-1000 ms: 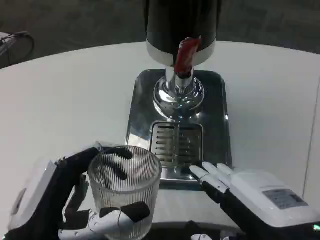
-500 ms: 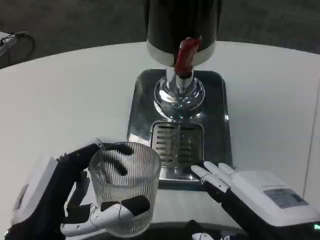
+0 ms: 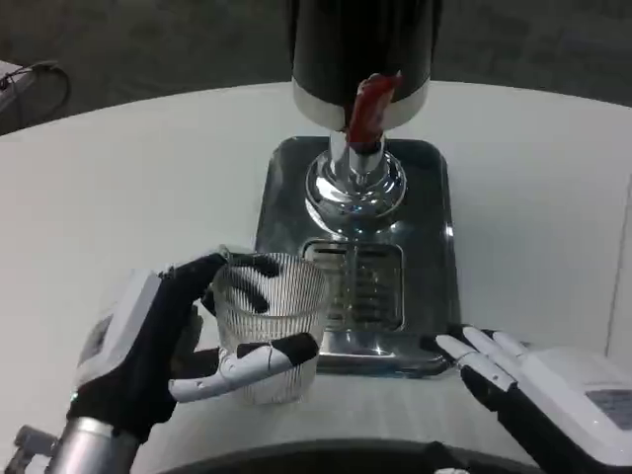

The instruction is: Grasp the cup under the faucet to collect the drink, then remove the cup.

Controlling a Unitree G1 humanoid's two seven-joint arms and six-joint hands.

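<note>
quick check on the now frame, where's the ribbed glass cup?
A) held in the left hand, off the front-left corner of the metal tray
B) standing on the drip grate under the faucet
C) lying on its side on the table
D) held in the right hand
A: the left hand has its fingers wrapped around the upright cup, which sits left of the drip grate, not under the faucet; the right hand holds nothing.
</note>
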